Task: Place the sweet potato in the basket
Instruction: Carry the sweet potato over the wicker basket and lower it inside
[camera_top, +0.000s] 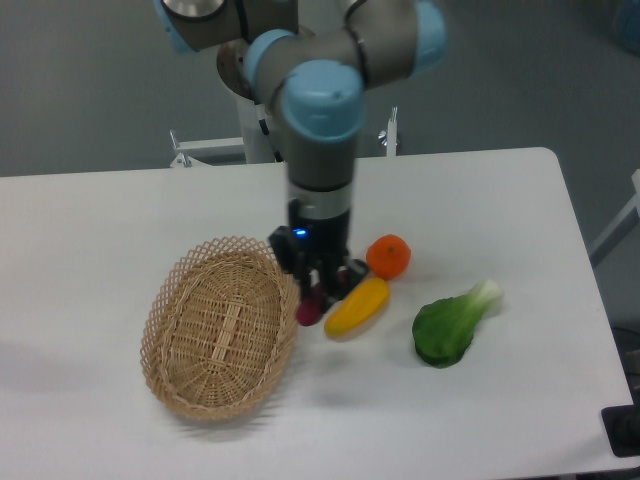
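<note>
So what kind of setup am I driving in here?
Likely a lab test bench, not a kitchen: a plain white table against a bare grey wall, the arm's pedestal bolted at its far edge, and toy-looking produce beside a wicker basket. The gripper holds the sweet potato.

basket (220, 330): I see tan woven wicker, rough, lacy open rim, left of my end effector (318, 297)
sweet potato (310, 308): smooth magenta skin, faint sheen
worktop (100, 230): white, matt, smooth
end effector: black, dull
arm joints (322, 98): glossy light-blue plastic caps
</note>
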